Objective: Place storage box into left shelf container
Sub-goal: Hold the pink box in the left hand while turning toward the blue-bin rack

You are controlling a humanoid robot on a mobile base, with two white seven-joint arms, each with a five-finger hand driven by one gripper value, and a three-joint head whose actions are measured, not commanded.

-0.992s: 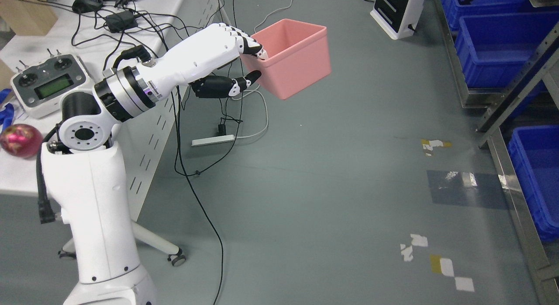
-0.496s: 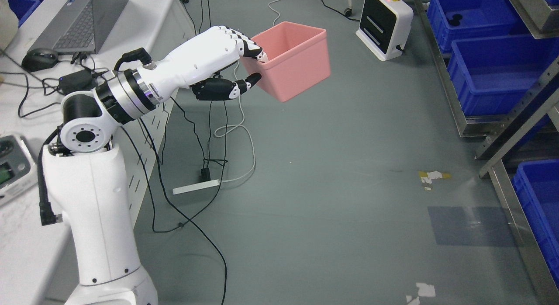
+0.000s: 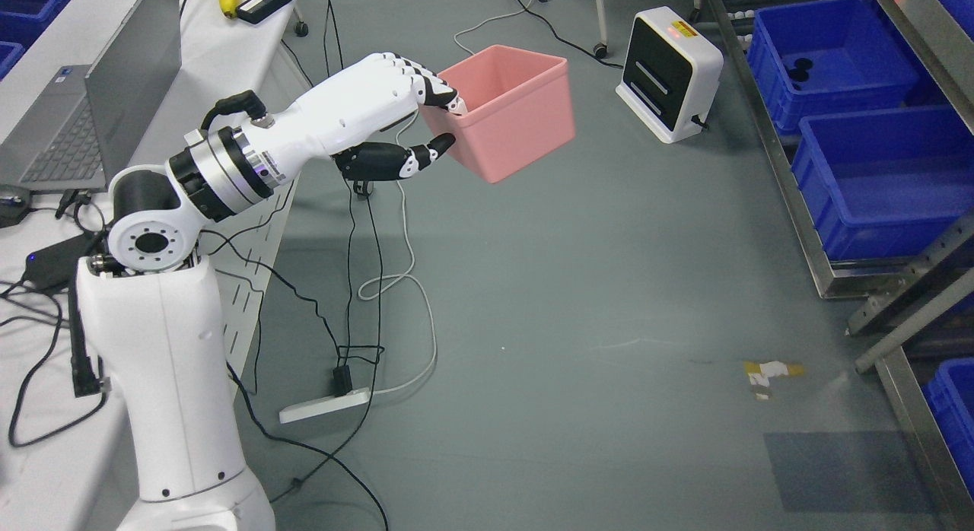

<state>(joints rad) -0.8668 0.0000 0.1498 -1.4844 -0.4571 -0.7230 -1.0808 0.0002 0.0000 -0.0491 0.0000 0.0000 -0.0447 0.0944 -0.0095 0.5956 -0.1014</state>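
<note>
A pink storage box point(image 3: 511, 112) hangs in the air above the grey floor, open side up and tilted a little. My left hand point(image 3: 445, 122) is shut on its near left wall, with the fingers over the rim and the thumb under it on the outside. The white left arm point(image 3: 228, 173) reaches up from the lower left. On the right stands a metal shelf rack point(image 3: 806, 204) with blue containers point(image 3: 883, 181), several point(image 3: 833, 59) higher up and one at the lower right edge point(image 3: 951, 394). My right arm does not show.
A white and black device point(image 3: 670, 74) stands on the floor behind the box. A white table point(image 3: 46, 234) with a laptop point(image 3: 76, 128) and cables runs along the left. A power strip point(image 3: 323, 404) and loose cables lie on the floor.
The whole picture has shifted downward, so the camera has moved forward over the floor. The hand and pink box stay in the same place in the picture, still held.
</note>
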